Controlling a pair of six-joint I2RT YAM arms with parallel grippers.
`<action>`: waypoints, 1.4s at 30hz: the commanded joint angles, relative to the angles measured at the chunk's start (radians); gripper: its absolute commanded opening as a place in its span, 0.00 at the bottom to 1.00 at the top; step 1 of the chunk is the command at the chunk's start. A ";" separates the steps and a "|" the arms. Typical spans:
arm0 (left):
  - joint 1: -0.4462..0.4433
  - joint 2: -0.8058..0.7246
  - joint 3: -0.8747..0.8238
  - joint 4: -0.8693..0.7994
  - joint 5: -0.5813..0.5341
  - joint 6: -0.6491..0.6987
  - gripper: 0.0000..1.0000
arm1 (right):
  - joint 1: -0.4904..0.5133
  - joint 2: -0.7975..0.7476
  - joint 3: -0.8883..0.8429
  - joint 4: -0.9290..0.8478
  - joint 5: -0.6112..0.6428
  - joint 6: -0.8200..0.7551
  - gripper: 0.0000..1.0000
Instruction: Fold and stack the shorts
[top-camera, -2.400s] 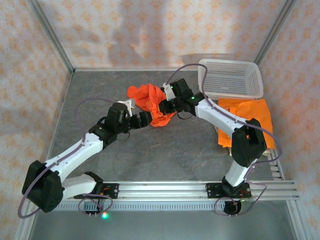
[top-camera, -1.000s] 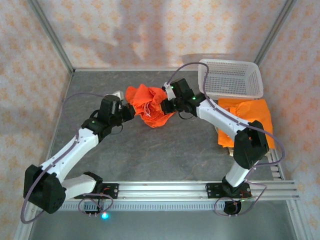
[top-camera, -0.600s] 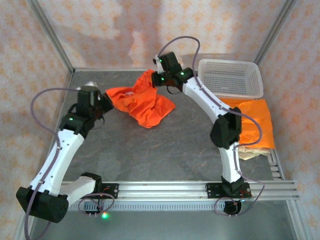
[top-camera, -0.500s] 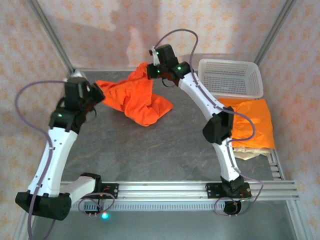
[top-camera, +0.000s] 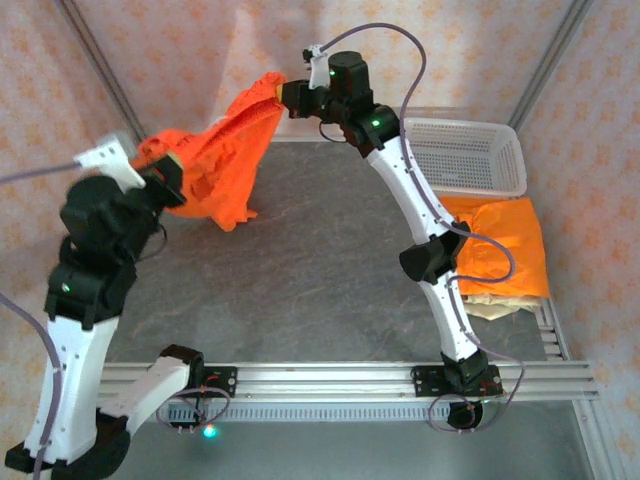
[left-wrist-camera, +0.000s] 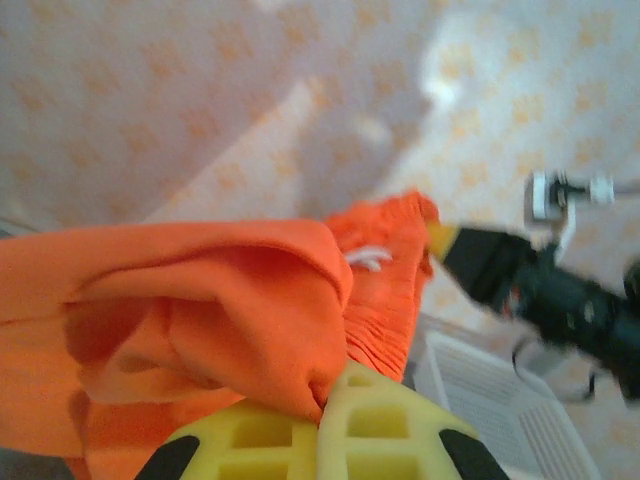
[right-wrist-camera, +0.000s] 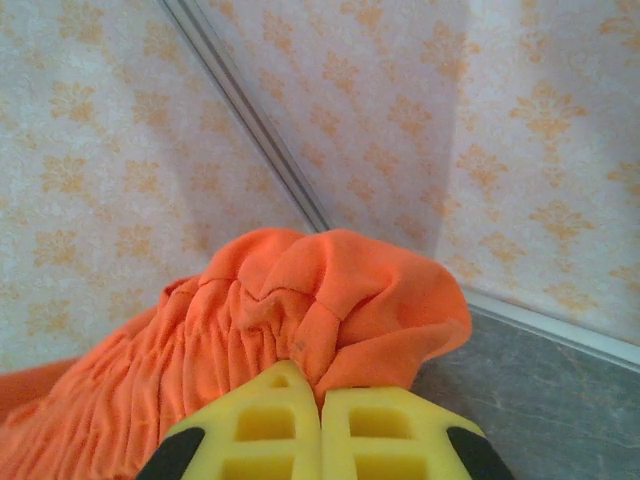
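A bright orange pair of soft cloth shorts (top-camera: 225, 150) hangs lifted off the grey stone-look table (top-camera: 320, 290), stretched between both arms toward 11 o'clock in the overhead view. The left gripper (top-camera: 172, 180), at 10 o'clock, has its yellow fingers (left-wrist-camera: 270, 440) pressed together on a bunched fold of the cloth. The right gripper (top-camera: 284, 96), at 12 o'clock near the back wall (top-camera: 420, 50), pinches the gathered elastic waist with its jaws closed. A white drawstring (left-wrist-camera: 368, 258) shows at the waistband in the left wrist view. At 3 o'clock, folded orange shorts (top-camera: 500, 235) lie on a beige pair (top-camera: 495, 308); the white perforated plastic basket (top-camera: 465, 155) sits just behind them at 2 o'clock
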 joint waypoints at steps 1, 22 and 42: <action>-0.113 -0.091 -0.257 0.179 -0.079 -0.096 0.00 | -0.077 -0.022 -0.077 -0.067 0.056 -0.083 0.00; -0.885 0.717 -0.488 0.736 -0.262 -0.549 0.00 | -0.134 -0.068 -0.665 -0.164 0.450 -0.241 0.00; -0.716 0.300 -0.521 0.405 -0.305 -0.410 1.00 | -0.140 -0.381 -0.792 -0.214 0.283 -0.124 0.89</action>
